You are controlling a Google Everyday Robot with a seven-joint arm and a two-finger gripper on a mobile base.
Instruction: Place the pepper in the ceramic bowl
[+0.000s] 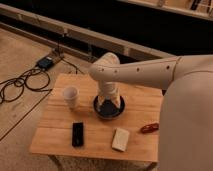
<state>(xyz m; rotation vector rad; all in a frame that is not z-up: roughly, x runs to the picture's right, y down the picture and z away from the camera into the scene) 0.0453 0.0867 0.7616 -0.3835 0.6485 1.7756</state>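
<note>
The pepper (149, 128) is a small red-brown piece lying on the wooden table (55, 132) near its right edge, by my arm's body. The ceramic bowl (118, 113) is dark and round and sits at the table's middle. My gripper (109, 102) hangs straight down from the pale arm and sits over the bowl, hiding much of its inside. The gripper is well to the left of the pepper and apart from it.
A white cup (70, 96) stands left of the bowl. A flat black object (77, 134) lies near the front left, and a pale cream block (120, 139) lies in front of the bowl. Cables and a power box (46, 62) lie on the floor to the left.
</note>
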